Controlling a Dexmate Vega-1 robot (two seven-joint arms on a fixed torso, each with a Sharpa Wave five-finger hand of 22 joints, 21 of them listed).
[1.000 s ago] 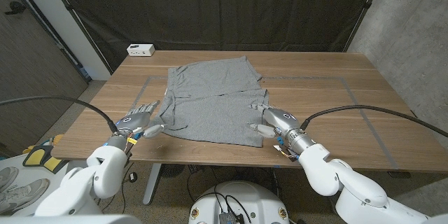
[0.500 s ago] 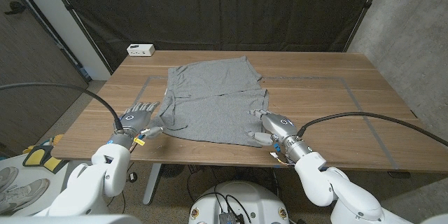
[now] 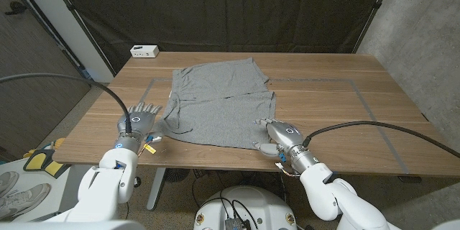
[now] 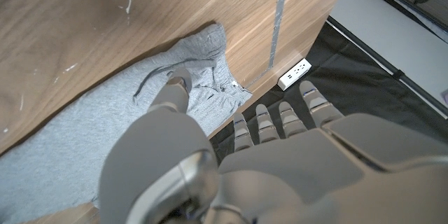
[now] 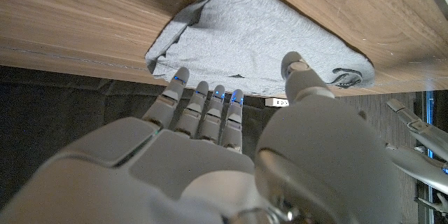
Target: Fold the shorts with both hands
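Observation:
The grey shorts [image 3: 215,104] lie spread in the middle of the wooden table [image 3: 338,108], with one layer folded over the other. My left hand [image 3: 139,123] hovers just left of the shorts' near left corner, fingers spread and holding nothing. My right hand [image 3: 277,135] is at the near right corner, fingers apart, its thumb by the hem. The left wrist view shows the left hand [image 4: 231,168] over the shorts [image 4: 105,133] and their drawstring. In the right wrist view, the right hand [image 5: 210,154] reaches towards the shorts [image 5: 259,35].
A small white box [image 3: 144,51] sits at the table's far left corner. Grey tape lines [image 3: 359,93] mark a rectangle on the tabletop. Bare wood lies to the right of the shorts. A dark curtain hangs behind the table.
My left hand has drawn slightly left, off the shorts' edge. My right hand has slid towards the table's near edge and a little left along the hem.

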